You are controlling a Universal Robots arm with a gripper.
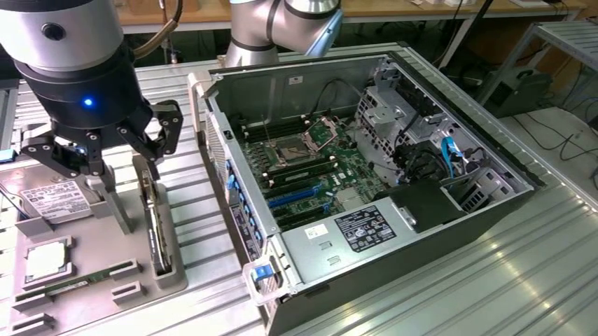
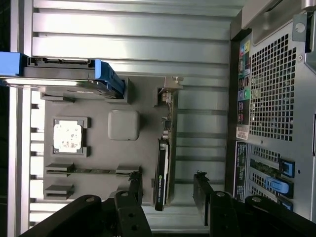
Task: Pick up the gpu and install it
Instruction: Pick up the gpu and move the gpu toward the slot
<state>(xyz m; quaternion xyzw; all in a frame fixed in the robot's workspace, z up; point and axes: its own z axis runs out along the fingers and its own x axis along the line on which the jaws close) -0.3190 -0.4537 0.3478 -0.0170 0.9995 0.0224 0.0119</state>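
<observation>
Hovering with jaws apart, the gripper [image 2: 168, 183] is straddling the gpu [image 2: 161, 168], which seems ungripped in its tray [image 2: 98, 101], not yet installed.

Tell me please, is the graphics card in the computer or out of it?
Out. The graphics card stands on its edge in the grey holder beside the open computer case, not inside it.

You see the gripper [image 1: 110, 157], jaws spread, hanging just above the gpu [image 1: 155, 227], which stands on edge in the grey tray [image 1: 103, 245] beside the open computer case [image 1: 280, 87].
</observation>
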